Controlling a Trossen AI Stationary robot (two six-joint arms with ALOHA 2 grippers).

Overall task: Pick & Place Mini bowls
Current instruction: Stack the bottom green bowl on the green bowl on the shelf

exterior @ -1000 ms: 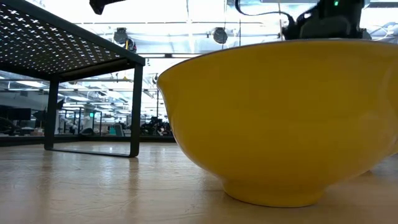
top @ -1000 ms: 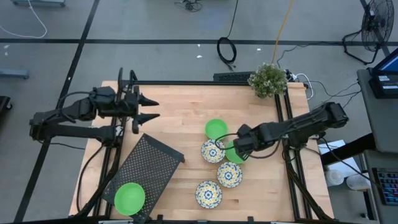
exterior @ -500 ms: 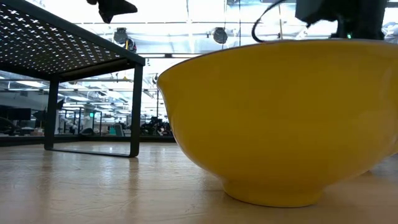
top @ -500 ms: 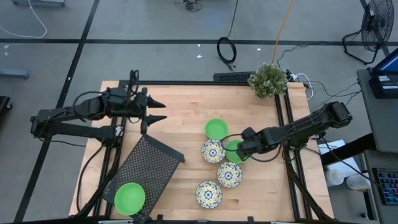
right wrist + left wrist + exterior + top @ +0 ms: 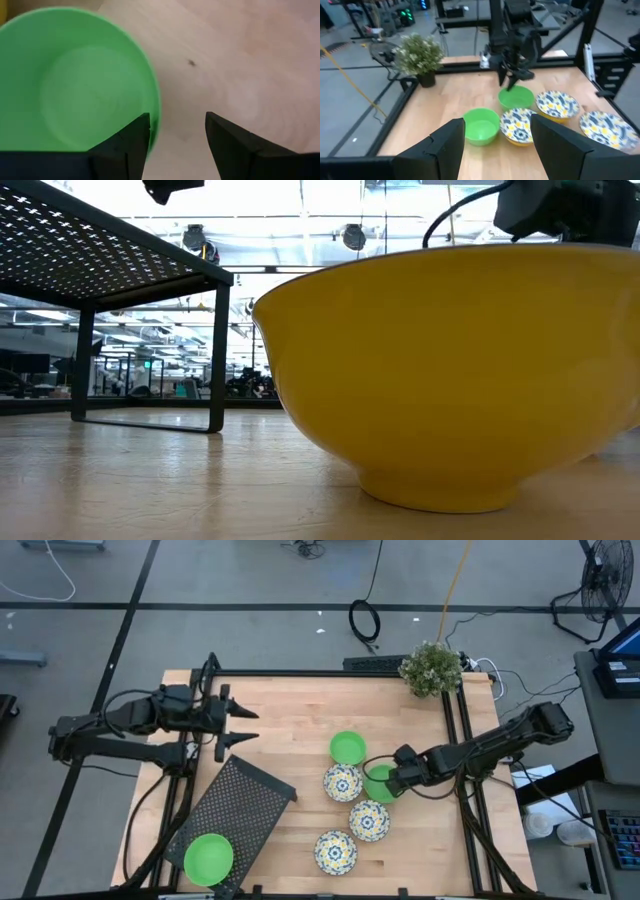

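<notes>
Two green mini bowls stand on the wood: one (image 5: 347, 747) farther back, one (image 5: 376, 784) under my right gripper (image 5: 387, 780). A third green bowl (image 5: 208, 857) sits on the near end of the black mesh tray (image 5: 240, 802). Three patterned bowls (image 5: 342, 782) (image 5: 369, 820) (image 5: 335, 852) stand on their feet close by. In the right wrist view my open right gripper (image 5: 177, 135) straddles the green bowl's rim (image 5: 156, 107), one finger over the hollow and one outside; whether it touches, I cannot tell. My left gripper (image 5: 240, 725) hovers open near the table's far-left corner.
A potted plant (image 5: 431, 668) stands at the far-right corner. The mesh tray lies slantwise on the near-left part of the table. In the low view a patterned bowl's yellow outer wall (image 5: 450, 370) fills the foreground, with the tray's legs (image 5: 218, 350) at its left.
My right gripper has come down lower, staying over the green bowl's rim. My left gripper has swung slightly out over the table and back, ending a bit nearer the near edge. No bowl has visibly moved.
</notes>
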